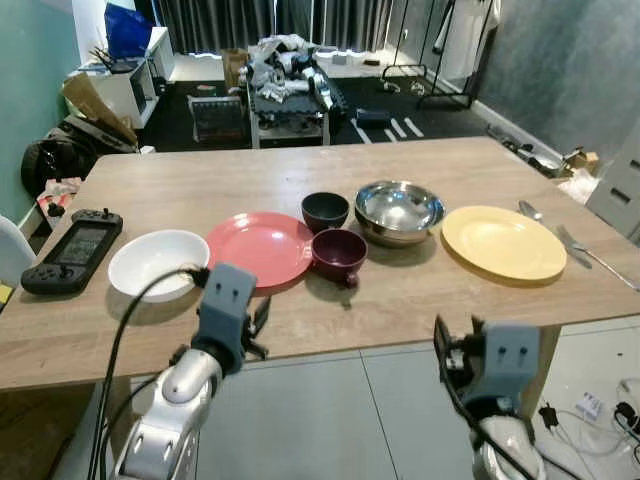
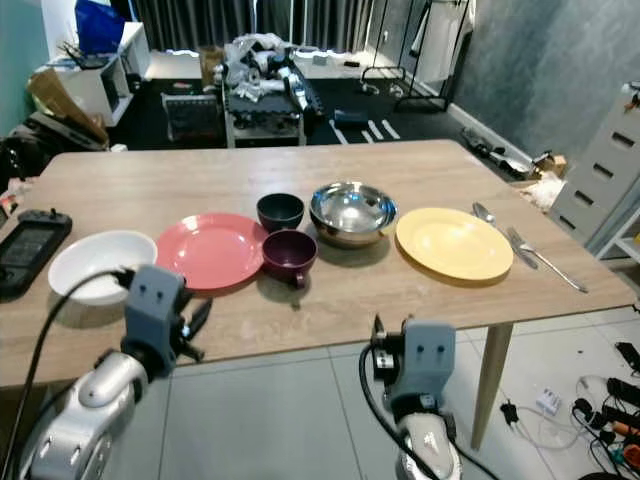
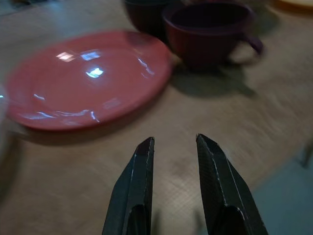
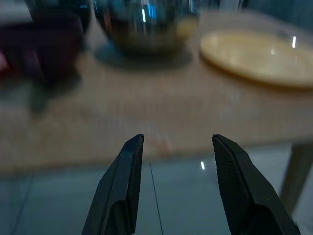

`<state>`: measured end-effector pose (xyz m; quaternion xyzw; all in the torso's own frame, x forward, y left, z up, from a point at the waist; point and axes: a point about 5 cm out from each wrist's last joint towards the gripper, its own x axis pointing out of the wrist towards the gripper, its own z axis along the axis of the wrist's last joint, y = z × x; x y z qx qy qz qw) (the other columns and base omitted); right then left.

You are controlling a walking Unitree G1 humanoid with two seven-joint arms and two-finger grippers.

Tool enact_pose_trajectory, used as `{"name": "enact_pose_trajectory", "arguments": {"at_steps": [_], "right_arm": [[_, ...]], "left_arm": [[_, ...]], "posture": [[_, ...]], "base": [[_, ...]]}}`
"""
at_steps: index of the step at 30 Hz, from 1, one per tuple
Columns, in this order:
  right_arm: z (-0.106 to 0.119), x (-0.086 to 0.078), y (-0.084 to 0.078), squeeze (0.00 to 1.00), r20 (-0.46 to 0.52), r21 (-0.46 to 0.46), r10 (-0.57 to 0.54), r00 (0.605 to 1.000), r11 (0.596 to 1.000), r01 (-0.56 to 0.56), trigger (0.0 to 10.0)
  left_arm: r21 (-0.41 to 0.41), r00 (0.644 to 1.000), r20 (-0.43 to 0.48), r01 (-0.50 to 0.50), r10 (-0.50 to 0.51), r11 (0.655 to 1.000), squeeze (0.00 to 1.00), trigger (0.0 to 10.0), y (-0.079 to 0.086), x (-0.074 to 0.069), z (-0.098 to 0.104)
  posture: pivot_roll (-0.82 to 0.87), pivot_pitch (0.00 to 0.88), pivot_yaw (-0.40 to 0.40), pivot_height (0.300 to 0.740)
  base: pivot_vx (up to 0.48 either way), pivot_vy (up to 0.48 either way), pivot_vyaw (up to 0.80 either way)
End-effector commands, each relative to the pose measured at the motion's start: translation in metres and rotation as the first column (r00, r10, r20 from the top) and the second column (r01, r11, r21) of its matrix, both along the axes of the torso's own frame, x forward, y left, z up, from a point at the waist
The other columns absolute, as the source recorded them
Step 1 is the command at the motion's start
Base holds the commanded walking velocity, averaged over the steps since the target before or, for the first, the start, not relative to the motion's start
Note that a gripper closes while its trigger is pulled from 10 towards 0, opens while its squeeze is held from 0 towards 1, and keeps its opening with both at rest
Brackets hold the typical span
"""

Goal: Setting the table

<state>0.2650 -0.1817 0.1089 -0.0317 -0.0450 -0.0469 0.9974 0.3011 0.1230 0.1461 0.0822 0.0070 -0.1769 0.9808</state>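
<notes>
Steel bowl [image 1: 399,211], purple cup [image 1: 339,254], white bowl [image 1: 158,263]: nothing inside. Red plate [image 3: 88,78] at 11 o'clock from left gripper [image 3: 174,147], fingers narrow. Right gripper [image 4: 177,142] wide.

Along the table's [image 1: 420,300] near edge runs a bare strip of wood, open to a gripper from the front. Behind it a row blocks the way: white bowl [image 1: 158,263], red plate [image 1: 260,247], purple cup [image 1: 338,254] touching the plate, dark bowl [image 1: 325,210], steel bowl [image 1: 399,210], yellow plate [image 1: 503,242]. A game console [image 1: 73,249] sits by the left edge and cutlery [image 1: 575,240] by the right edge; the far half lies bare.
</notes>
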Motion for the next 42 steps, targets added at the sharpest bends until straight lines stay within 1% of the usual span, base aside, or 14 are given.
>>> {"name": "enact_pose_trajectory", "arguments": {"at_steps": [1, 2, 4, 6, 11, 22, 42], "right_arm": [[-0.0153, -0.0049, -0.0060, 0.00, -0.059, -0.010, -0.029, 0.998, 1.000, 0.029, 10.0], [-0.0181, -0.0063, -0.0079, 0.00, -0.068, -0.005, -0.043, 0.997, 0.999, 0.042, 10.0], [-0.0190, -0.0069, -0.0089, 0.00, -0.070, 0.000, -0.050, 0.996, 0.999, 0.050, 10.0], [-0.0152, -0.0054, -0.0082, 0.00, -0.053, 0.009, -0.060, 0.997, 0.998, 0.061, 10.0], [-0.0108, -0.0016, -0.0051, 0.00, -0.035, 0.010, -0.057, 0.998, 0.998, 0.057, 10.0], [-0.0093, 0.0016, -0.0059, 0.00, -0.023, 0.009, -0.049, 0.999, 0.999, 0.050, 10.0], [-0.0129, 0.0022, -0.0068, 0.00, -0.036, 0.016, -0.048, 0.998, 0.999, 0.049, 10.0]], "left_arm": [[0.051, 0.998, 0.010, 0.064, -0.065, 0.997, 0.00, 10.0, -0.0077, -0.0072, -0.0061], [0.057, 0.996, 0.012, 0.082, -0.083, 0.995, 0.00, 10.0, -0.0099, -0.0104, -0.0074], [0.057, 0.996, 0.013, 0.090, -0.091, 0.994, 0.00, 10.0, -0.0110, -0.0121, -0.0079], [0.052, 0.995, 0.019, 0.096, -0.097, 0.994, 0.00, 10.0, -0.0124, -0.0139, -0.0076], [0.058, 0.995, 0.025, 0.091, -0.093, 0.994, 0.00, 10.0, -0.0138, -0.0106, -0.0083], [0.055, 0.997, 0.030, 0.068, -0.070, 0.996, 0.00, 10.0, -0.0114, -0.0089, -0.0097], [0.056, 0.998, 0.033, 0.059, -0.061, 0.997, 0.00, 10.0, -0.0092, -0.0086, -0.0113]], "posture": [[0.03, 0.048, 0.049, 0.740], [0.03, 0.051, 0.052, 0.740], [0.03, 0.051, 0.052, 0.740], [0.03, 0.054, 0.055, 0.740], [0.02, 0.055, 0.056, 0.740], [0.03, 0.055, 0.048, 0.740], [0.02, 0.051, 0.050, 0.740]], "base": [[0.000, 0.000, 0.00], [0.000, 0.000, 0.00], [0.000, 0.000, 0.00], [0.000, 0.000, 0.00], [0.000, 0.000, 0.00], [0.000, 0.000, 0.00], [0.000, 0.000, -0.78]]}}
